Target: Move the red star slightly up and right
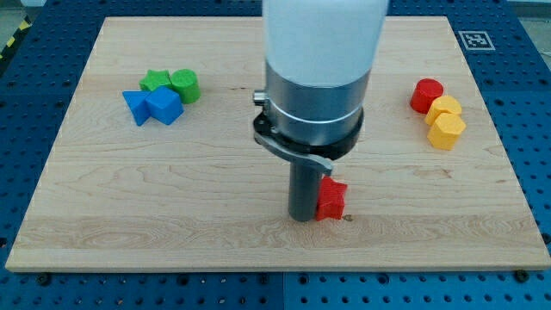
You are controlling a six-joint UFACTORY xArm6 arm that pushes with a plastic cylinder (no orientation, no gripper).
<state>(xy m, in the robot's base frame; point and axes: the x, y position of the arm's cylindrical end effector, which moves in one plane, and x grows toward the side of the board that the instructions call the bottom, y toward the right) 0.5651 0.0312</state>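
1. Camera view, the only one: wooden board (pixel 258 77) lies on a blue pegboard surface (pixel 26 77), and the arm's large white and grey body (pixel 314 77) comes down over the middle of the board.

2. My tip (pixel 301 217) stands on the board near the bottom edge, a little to the right of the middle of that edge. The arm carries no claw, only the dark rod, so nothing opens, closes or grips.

3. Red star (pixel 331 199) is just at the view's right of the rod and seems to touch it, but the rod covers the star's left part, so I cannot be sure of the contact. Only some of the star's points show.

4. Near the top-left corner four blocks sit close together: a green star (pixel 155 81) and a green cylinder (pixel 184 85) behind, and in front of them a blue block (pixel 135 106) and a second blue block (pixel 164 105). I cannot make out well the shape of the two blue ones. All four seem to touch their neighbours.

5. Near the right edge, in its upper half, three blocks stand in a short line that goes down and to the right: a red cylinder (pixel 426 95), then a yellow block (pixel 445 108), then a second yellow block (pixel 447 130). They are touching or almost touching.

6. Both groups are well apart from my tip and from the red star.
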